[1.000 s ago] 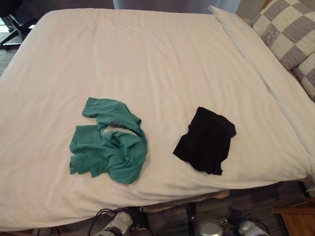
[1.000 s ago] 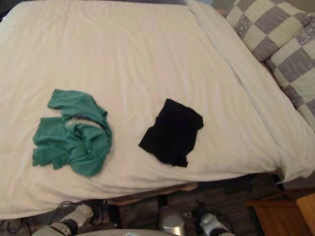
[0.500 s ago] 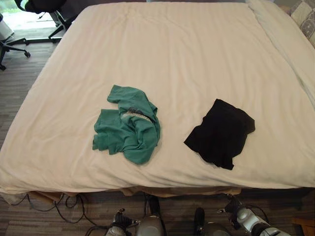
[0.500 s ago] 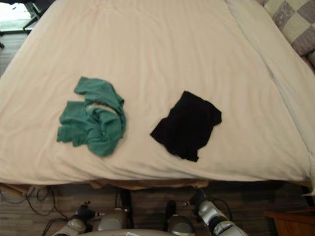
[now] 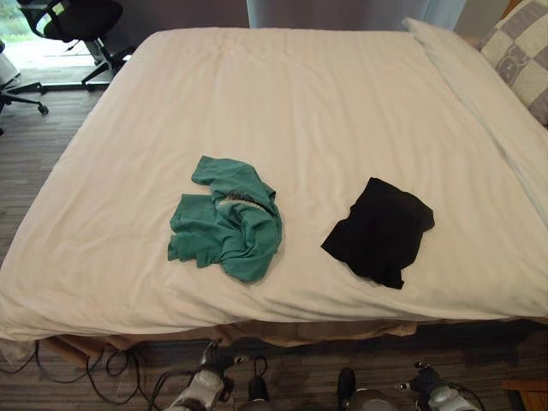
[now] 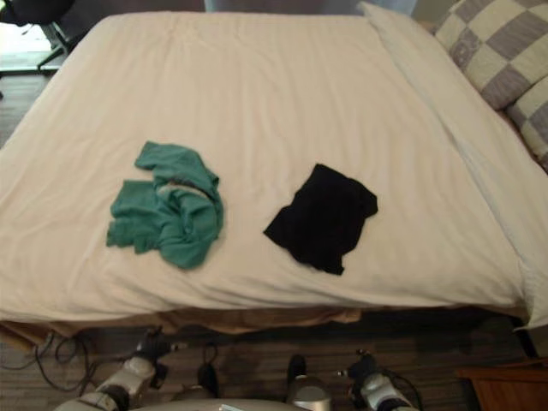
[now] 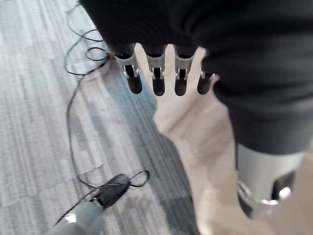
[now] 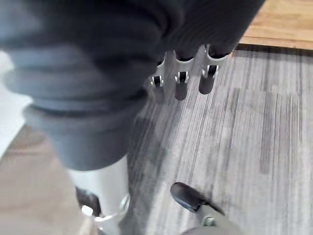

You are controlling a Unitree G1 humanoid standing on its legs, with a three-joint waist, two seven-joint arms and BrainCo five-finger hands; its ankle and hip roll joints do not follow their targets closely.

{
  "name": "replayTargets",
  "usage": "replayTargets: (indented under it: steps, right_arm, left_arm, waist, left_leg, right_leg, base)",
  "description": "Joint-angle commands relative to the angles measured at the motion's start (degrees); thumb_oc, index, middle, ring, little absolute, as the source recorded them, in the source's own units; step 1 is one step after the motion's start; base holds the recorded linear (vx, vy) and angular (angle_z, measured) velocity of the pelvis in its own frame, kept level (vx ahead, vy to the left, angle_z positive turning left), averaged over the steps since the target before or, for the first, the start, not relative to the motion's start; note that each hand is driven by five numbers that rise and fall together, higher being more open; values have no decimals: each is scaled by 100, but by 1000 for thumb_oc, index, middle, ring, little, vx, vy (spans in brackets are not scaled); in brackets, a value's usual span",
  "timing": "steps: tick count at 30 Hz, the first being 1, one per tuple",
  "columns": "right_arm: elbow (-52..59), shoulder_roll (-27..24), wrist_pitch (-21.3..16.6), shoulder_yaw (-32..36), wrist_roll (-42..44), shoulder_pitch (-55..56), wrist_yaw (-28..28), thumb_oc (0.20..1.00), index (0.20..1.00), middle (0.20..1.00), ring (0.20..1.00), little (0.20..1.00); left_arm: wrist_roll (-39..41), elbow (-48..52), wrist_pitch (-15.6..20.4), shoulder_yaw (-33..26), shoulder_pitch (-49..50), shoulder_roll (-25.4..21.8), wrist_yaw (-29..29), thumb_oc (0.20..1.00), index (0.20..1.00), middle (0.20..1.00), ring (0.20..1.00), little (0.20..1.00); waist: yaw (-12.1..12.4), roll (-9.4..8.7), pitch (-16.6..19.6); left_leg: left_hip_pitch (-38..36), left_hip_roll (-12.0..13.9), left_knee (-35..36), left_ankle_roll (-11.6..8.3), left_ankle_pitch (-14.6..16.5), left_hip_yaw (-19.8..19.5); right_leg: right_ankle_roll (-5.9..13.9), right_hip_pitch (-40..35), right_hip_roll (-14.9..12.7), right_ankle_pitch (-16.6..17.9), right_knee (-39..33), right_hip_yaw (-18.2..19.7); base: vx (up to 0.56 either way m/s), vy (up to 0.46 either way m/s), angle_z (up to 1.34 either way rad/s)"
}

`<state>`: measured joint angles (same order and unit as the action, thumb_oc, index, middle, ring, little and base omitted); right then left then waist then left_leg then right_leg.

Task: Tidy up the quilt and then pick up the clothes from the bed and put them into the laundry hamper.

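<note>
A crumpled green shirt (image 5: 227, 221) lies on the near left part of the white quilt (image 5: 291, 103). A black garment (image 5: 379, 231) lies flat to its right, apart from it. The quilt is spread smooth over the bed. My left hand (image 7: 154, 81) hangs low in front of the bed's near edge, above the grey floor, open with straight fingers and holding nothing. It also appears low down in the left eye view, as the left hand (image 5: 201, 390). My right hand (image 8: 181, 78) hangs the same way, open and empty, seen too as the right hand (image 6: 374, 392).
Checkered pillows (image 6: 488, 47) lie at the bed's far right, beside a folded white strip of bedding (image 6: 428, 77). A black office chair (image 5: 77, 21) stands at the far left. Wooden furniture (image 6: 505, 385) sits on the floor at the near right.
The whole picture has shifted, so the camera has moved. Both garments lie in the same places on the quilt. Both hands stay low in front of the bed.
</note>
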<state>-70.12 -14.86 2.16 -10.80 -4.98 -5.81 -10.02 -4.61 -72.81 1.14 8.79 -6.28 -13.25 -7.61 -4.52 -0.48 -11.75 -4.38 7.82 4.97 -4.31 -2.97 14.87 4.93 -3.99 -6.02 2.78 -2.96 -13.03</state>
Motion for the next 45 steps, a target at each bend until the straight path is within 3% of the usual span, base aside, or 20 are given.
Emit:
replayTargets:
  steps: [1, 4, 5, 8, 9, 10, 15, 17, 21, 23, 24, 25, 27, 30, 31, 38, 40, 41, 42, 45]
  right_arm:
    - [66, -316, -77, 351, 507, -84, -390, 1000, 1000, 1000, 1000, 1000]
    - [365, -611, -149, 939, 742, 160, -673, 1000, 1000, 1000, 1000, 1000]
    - [1933, -1132, -335, 1919, 665, 755, -1423, 1000, 1000, 1000, 1000, 1000]
    - [3103, -1365, -368, 2333, -40, 1155, -1931, 1000, 1000, 1000, 1000, 1000]
    - [3616, -1540, -451, 2531, -549, 1303, -2280, 1000, 1000, 1000, 1000, 1000]
    - [3633, -1532, -443, 2534, -559, 1312, -2280, 1000, 1000, 1000, 1000, 1000]
    - [4634, -2013, -626, 2771, -1369, 1338, -2527, 1000, 1000, 1000, 1000, 1000]
    - [5186, -2309, -675, 2732, -1671, 1182, -2295, 1000, 1000, 1000, 1000, 1000]
    - [5656, -2569, -724, 2482, -1830, 863, -1965, 1000, 1000, 1000, 1000, 1000]
    - [5973, -2733, -783, 1842, -1862, 341, -1681, 1000, 1000, 1000, 1000, 1000]
    - [5945, -2740, -779, 1843, -1858, 298, -1683, 1000, 1000, 1000, 1000, 1000]
    - [5998, -2795, -807, 1336, -1804, -205, -1582, 1000, 1000, 1000, 1000, 1000]
    - [6004, -2780, -793, 1067, -1766, -566, -1589, 1000, 1000, 1000, 1000, 1000]
    - [6090, -2558, -743, 482, -1714, -1144, -1537, 1000, 1000, 1000, 1000, 1000]
    - [6069, -2270, -741, 129, -1694, -1322, -1563, 1000, 1000, 1000, 1000, 1000]
    - [6378, -2055, -979, -253, -1741, -1115, -1602, 1000, 1000, 1000, 1000, 1000]
    - [6595, -2082, -1068, -257, -1783, -852, -1592, 1000, 1000, 1000, 1000, 1000]
    - [6693, -2104, -1112, -254, -1785, -743, -1570, 1000, 1000, 1000, 1000, 1000]
    - [6848, -2147, -1154, -167, -1834, -534, -1552, 1000, 1000, 1000, 1000, 1000]
    - [7002, -2177, -1207, -75, -1860, -402, -1526, 1000, 1000, 1000, 1000, 1000]
  left_arm:
    - [453, -464, -102, -569, 284, -276, -352, 1000, 1000, 1000, 1000, 1000]
    - [702, -733, -150, -1291, 702, -584, -547, 1000, 1000, 1000, 1000, 1000]
    - [1281, -527, 35, -2353, 1152, -1051, -968, 1000, 1000, 1000, 1000, 1000]
    - [1594, 42, 341, -3008, 1351, -1439, -1509, 1000, 1000, 1000, 1000, 1000]
    - [1612, 909, 642, -3303, 1510, -1721, -1933, 1000, 1000, 1000, 1000, 1000]
    - [1604, 939, 627, -3312, 1526, -1712, -1942, 1000, 1000, 1000, 1000, 1000]
    - [738, 3520, 1046, -3519, 1818, -2234, -2640, 1000, 1000, 1000, 1000, 1000]
    - [-128, 4743, 993, -3263, 1737, -2515, -2275, 1000, 1000, 1000, 1000, 1000]
    - [-614, 5500, 1044, -2865, 1402, -2797, -1776, 1000, 1000, 1000, 1000, 1000]
    - [-666, 5641, 1011, -2142, 733, -2936, -1463, 1000, 1000, 1000, 1000, 1000]
    - [-665, 5575, 1024, -2106, 652, -2946, -1477, 1000, 1000, 1000, 1000, 1000]
    - [-753, 5442, 898, -1464, 61, -3010, -1393, 1000, 1000, 1000, 1000, 1000]
    - [-735, 5305, 847, -1076, -439, -2996, -1424, 1000, 1000, 1000, 1000, 1000]
    - [-598, 4862, 683, -340, -1485, -2878, -1440, 1000, 1000, 1000, 1000, 1000]
    - [-699, 4315, 485, 182, -2300, -2800, -1546, 1000, 1000, 1000, 1000, 1000]
    - [-1217, 2833, 86, 1120, -3948, -2847, -1661, 1000, 1000, 1000, 1000, 1000]
    - [-1597, 2364, -114, 1409, -4276, -2659, -1611, 1000, 1000, 1000, 1000, 1000]
    - [-1843, 2224, -173, 1559, -4385, -2585, -1530, 495, 495, 495, 495, 495]
    - [-2217, 1862, -199, 1780, -4436, -2401, -1321, 200, 200, 200, 200, 200]
    - [-2637, 1411, -231, 1996, -4369, -2220, -1049, 200, 200, 200, 200, 200]
  waist:
    - [61, -117, 0]
    - [92, -129, 19]
    - [132, -111, 9]
    - [179, -79, 22]
    - [232, -66, 26]
    - [229, -72, 32]
    - [344, -113, 82]
    - [361, -120, 78]
    - [339, -122, 53]
    - [284, -128, 11]
    - [295, -126, -7]
    - [237, -127, -144]
    - [221, -128, -317]
    - [129, -120, -621]
    - [19, -101, -763]
    - [-336, -37, -1053]
    - [-468, -45, -1156]
    - [-523, -36, -1200]
    - [-587, -28, -1254]
    - [-631, -27, -1264]
  left_leg:
    - [-232, -48, 3, -213, 341, 105]
    - [-276, -62, 3, -215, 350, 104]
    - [-306, -96, 3, -212, 363, 75]
    - [-350, -123, 3, -204, 384, 48]
    - [-379, -121, 3, -206, 408, 17]
    - [-361, -125, 3, -202, 383, 15]
    - [-360, -108, 3, -208, 405, -60]
    - [-355, -105, 3, -191, 412, -98]
    - [-336, -103, 3, -177, 374, -94]
    - [-330, -102, 3, -172, 371, -47]
    - [-318, -103, 3, -170, 365, -44]
    - [-276, -82, 3, -172, 358, -8]
    - [-156, -77, 3, -158, 285, 19]
    - [122, -58, 3, -136, 158, 117]
    - [294, -39, 3, -135, 81, 249]
    - [612, -17, 3, -161, -40, 558]
    - [634, -26, 3, -160, -35, 652]
    - [626, -25, 3, -166, -20, 676]
    - [637, -41, 3, -166, -23, 697]
    - [631, -37, 3, -174, -11, 734]
  right_leg:
    - [348, 205, -150, -220, 153, 102]
    - [395, 109, -201, -171, 95, 56]
    - [464, 30, -267, -137, 65, 15]
    - [508, -26, -302, -142, 67, -30]
    - [537, -69, -313, -168, 73, -56]
    - [531, -54, -317, -146, 69, -57]
    - [583, -97, -333, -189, 82, -139]
    - [587, -118, -343, -200, 88, -164]
    - [574, -102, -361, -166, 88, -172]
    - [566, -67, -369, -154, 97, -145]
    - [565, -51, -370, -149, 100, -140]
    - [578, 65, -369, -149, 154, -91]
    - [572, 268, -370, -114, 247, -14]
    - [560, 716, -340, -55, 409, 140]
    - [569, 969, -305, 13, 437, 248]
    - [628, 1461, -242, 145, 478, 457]
    - [663, 1544, -251, 164, 491, 488]
    - [679, 1544, -261, 141, 492, 488]
    - [683, 1549, -266, 140, 482, 498]
    - [700, 1554, -283, 151, 454, 516]
  base:
    - [1, 38, -4]
    - [18, 34, 1]
    - [32, 75, 5]
    - [34, 48, 8]
    - [3, 18, 13]
    - [6, 10, 13]
    - [9, -3, 17]
    - [3, -1, 7]
    - [-6, 3, 9]
    - [-16, -1, 1]
    - [-61, 6, -3]
    - [-67, 4, -4]
    - [-160, 5, -10]
    - [-150, 22, -24]
    - [-91, 30, -30]
    - [-36, 14, -34]
    - [-21, 9, -18]
    - [-3, 11, -15]
    - [3, 22, -18]
    - [3, 16, -15]
